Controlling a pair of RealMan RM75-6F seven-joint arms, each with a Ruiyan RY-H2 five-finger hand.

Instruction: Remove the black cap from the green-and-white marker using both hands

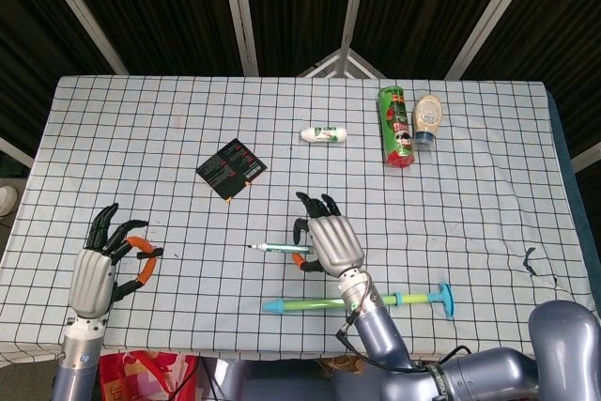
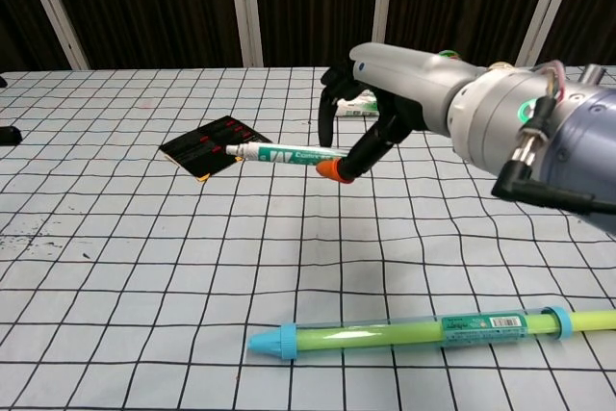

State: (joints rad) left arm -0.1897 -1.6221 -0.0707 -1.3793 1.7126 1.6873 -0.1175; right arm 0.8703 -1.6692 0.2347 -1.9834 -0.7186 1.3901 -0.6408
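R hand [image 1: 331, 238] grasps the green-and-white marker [image 2: 289, 154] in its fingers [image 2: 339, 168], lifted off the checked tabletop [image 1: 470, 194], tip toward 9 o'clock. L hand [image 1: 103, 260] at tabletop's 8 o'clock edge, fingers curled in, orange-tipped. Black cap is at L hand's fingertips.

A white worktop [image 1: 141, 129] cloth with a dark grid carries a green-and-white marker [image 2: 284, 154], a black packet [image 1: 231, 169] with red print, a lime-green tube [image 2: 404, 332] with sky-blue ends, a green can [image 1: 396, 127] and silver hands [image 1: 333, 239] with black, orange-tipped fingers [image 1: 310, 202].
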